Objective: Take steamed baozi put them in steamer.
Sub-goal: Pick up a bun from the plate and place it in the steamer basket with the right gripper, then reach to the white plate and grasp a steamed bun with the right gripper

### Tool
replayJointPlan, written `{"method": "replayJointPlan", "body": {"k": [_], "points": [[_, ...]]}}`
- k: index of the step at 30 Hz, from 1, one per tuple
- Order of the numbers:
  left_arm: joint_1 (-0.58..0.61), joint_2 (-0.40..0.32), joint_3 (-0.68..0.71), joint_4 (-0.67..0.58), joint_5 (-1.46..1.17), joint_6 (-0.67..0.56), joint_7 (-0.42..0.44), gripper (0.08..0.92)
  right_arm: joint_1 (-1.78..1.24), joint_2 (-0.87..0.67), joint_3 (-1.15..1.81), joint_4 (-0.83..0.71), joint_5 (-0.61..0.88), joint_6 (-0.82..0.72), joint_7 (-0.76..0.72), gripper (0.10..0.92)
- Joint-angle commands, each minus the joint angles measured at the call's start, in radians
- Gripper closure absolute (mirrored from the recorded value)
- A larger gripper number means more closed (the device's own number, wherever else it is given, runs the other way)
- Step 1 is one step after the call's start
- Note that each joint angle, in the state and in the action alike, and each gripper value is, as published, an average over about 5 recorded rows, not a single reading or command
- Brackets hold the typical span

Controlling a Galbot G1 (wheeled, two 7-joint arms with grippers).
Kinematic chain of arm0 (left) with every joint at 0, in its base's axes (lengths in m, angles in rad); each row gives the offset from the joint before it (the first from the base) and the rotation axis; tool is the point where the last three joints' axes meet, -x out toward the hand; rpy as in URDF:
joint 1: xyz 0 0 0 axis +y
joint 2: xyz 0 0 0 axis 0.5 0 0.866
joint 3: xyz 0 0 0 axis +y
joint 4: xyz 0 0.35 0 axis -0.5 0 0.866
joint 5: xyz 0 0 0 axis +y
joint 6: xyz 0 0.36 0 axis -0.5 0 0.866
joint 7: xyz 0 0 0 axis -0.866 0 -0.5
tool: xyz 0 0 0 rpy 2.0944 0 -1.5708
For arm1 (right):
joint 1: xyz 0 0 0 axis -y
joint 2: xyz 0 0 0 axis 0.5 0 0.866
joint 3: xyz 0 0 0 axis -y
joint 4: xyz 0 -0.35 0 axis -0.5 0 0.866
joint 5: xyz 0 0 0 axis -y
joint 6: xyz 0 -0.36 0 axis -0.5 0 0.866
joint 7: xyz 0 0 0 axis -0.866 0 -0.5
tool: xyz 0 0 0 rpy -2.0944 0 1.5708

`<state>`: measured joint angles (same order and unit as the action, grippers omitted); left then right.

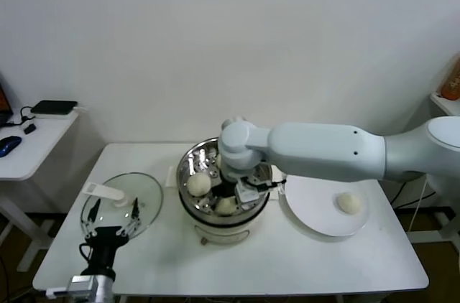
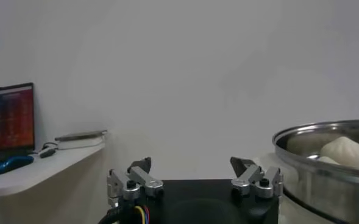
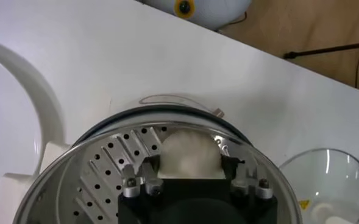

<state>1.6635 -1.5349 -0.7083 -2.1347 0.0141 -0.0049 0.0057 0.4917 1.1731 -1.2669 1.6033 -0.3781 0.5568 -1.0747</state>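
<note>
The steamer [image 1: 188, 161] stands mid-table, a shiny perforated basket on a white base. My right gripper [image 1: 231, 199] reaches down into it. In the right wrist view its fingers [image 3: 147, 165] stand open around a cream-white steamed baozi [image 3: 189, 152] near the basket's front wall. That bun [image 1: 226, 206] shows under the wrist in the head view. Another baozi [image 1: 199, 184] lies on the steamer floor to its left. One more baozi [image 1: 349, 203] sits on the white plate [image 1: 316, 213]. My left gripper [image 1: 109, 218] is parked, open and empty, at the table's front left.
A glass lid [image 1: 144, 195] with a white handle lies flat left of the steamer, right behind the left gripper [image 2: 191, 167]. The steamer rim [image 2: 325, 176] rises beside that gripper. A side desk [image 1: 29, 145] with a mouse stands far left.
</note>
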Motion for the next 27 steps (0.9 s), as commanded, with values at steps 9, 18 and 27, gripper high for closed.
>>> {"method": "replayJointPlan", "body": {"k": [9, 18, 27], "points": [[-0.001, -0.001, 0.002, 0.0, 0.001, 0.0, 0.001, 0.177, 0.006, -0.001, 0.022, -0.023, 0.014, 0.008, -0.001, 0.203], [0.0, -0.002, 0.003, -0.001, 0.002, 0.001, 0.0, 0.177, 0.114, -0.029, 0.018, -0.066, 0.124, 0.048, -0.026, 0.203], [0.003, 0.001, 0.007, -0.012, 0.004, 0.006, 0.001, 0.177, 0.296, -0.132, -0.087, -0.169, 0.356, -0.09, 0.0, 0.203]]}}
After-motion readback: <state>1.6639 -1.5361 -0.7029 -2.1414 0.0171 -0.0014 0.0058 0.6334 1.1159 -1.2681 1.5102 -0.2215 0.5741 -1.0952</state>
